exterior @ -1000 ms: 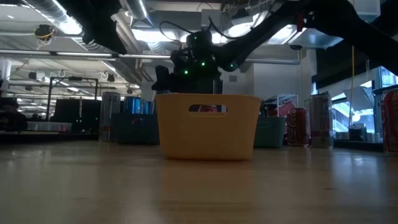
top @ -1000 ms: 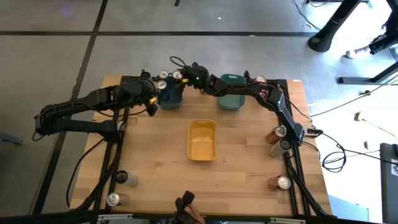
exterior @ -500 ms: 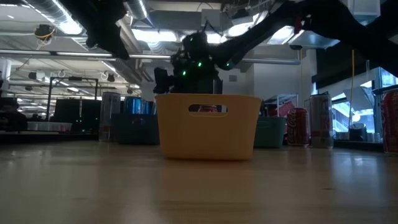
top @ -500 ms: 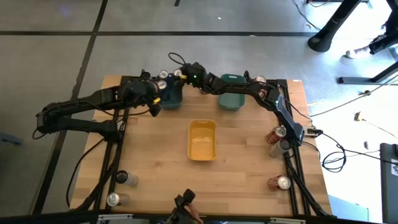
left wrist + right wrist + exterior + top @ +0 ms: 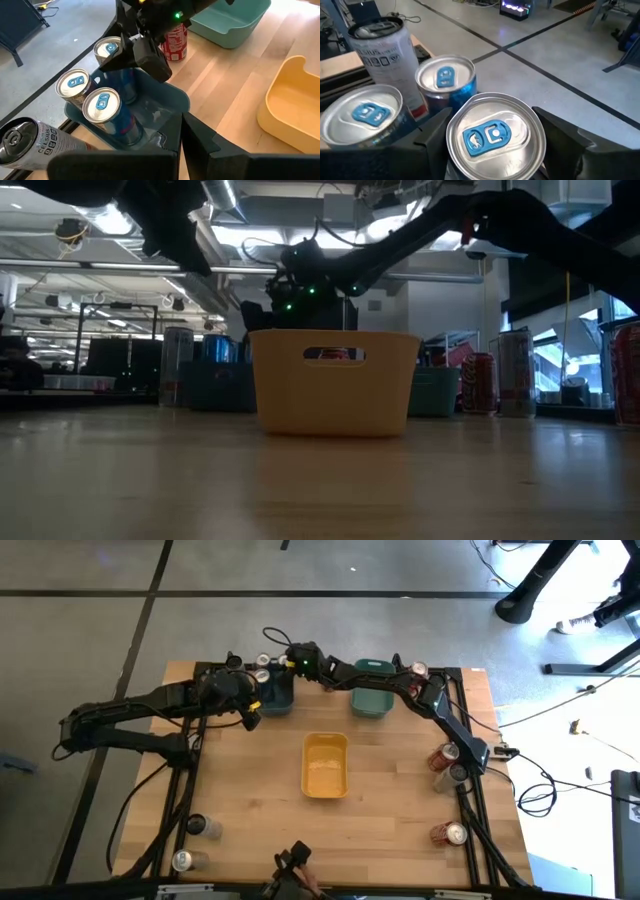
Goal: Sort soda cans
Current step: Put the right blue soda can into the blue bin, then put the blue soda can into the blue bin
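Right gripper has shifted left along the worktop's far edge, now over the dark teal plastic bin, jaws gripping a blue silver-topped soda can above the two already in it. Looks like drop-off is next. Left gripper waits beside the bin, jaws closed, empty.

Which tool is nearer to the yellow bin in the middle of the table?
Left. The left tool is just beyond the yellow bin, off its far-left corner. The right tool is farther back, over the dark teal bin with cans.
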Robot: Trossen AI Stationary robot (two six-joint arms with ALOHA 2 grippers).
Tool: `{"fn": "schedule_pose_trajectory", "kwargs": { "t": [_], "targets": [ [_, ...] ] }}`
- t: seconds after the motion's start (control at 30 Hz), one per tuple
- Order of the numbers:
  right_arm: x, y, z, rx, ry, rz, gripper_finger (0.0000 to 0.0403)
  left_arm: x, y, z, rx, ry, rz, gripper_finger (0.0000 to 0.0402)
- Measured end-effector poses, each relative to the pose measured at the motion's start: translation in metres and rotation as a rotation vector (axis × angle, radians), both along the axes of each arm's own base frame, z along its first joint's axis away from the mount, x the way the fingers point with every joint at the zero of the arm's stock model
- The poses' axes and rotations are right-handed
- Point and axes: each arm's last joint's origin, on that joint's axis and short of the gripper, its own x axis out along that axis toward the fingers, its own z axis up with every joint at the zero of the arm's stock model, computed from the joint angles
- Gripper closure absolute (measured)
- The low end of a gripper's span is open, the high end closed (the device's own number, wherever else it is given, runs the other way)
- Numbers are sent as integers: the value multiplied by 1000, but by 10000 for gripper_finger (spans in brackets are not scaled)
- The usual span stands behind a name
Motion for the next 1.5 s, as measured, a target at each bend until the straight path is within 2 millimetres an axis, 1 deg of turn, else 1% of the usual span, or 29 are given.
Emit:
{"fn": "schedule_pose_trajectory", "kwargs": {
  "t": [0.33,0.7,0.77,0.83,0.97,1.1,1.2,1.3,1.4,1.5],
  "targets": [
    [0,0,1,-2,-7,0,126,0,0,0,-1,0,1,396],
    [0,0,3,-6,-12,1,123,0,0,0,-2,-1,1,396],
    [-2,2,8,3,-1,18,123,0,0,0,0,1,0,396],
    [-5,5,23,2,-14,45,123,0,0,0,-1,2,0,396],
    [-13,15,61,-51,-32,79,123,0,0,0,-1,3,-1,396],
    [-23,25,86,-85,1,109,123,0,0,0,-1,1,-1,396],
    [-36,40,114,-111,50,145,123,0,0,0,-4,-2,3,396],
    [-52,59,139,-129,130,195,123,0,0,0,-11,-9,10,396],
    [-67,80,151,-150,269,275,123,0,0,0,2,0,0,396],
    [-82,99,155,-111,392,332,123,0,2,1,8,-9,0,396]
  ]
}}
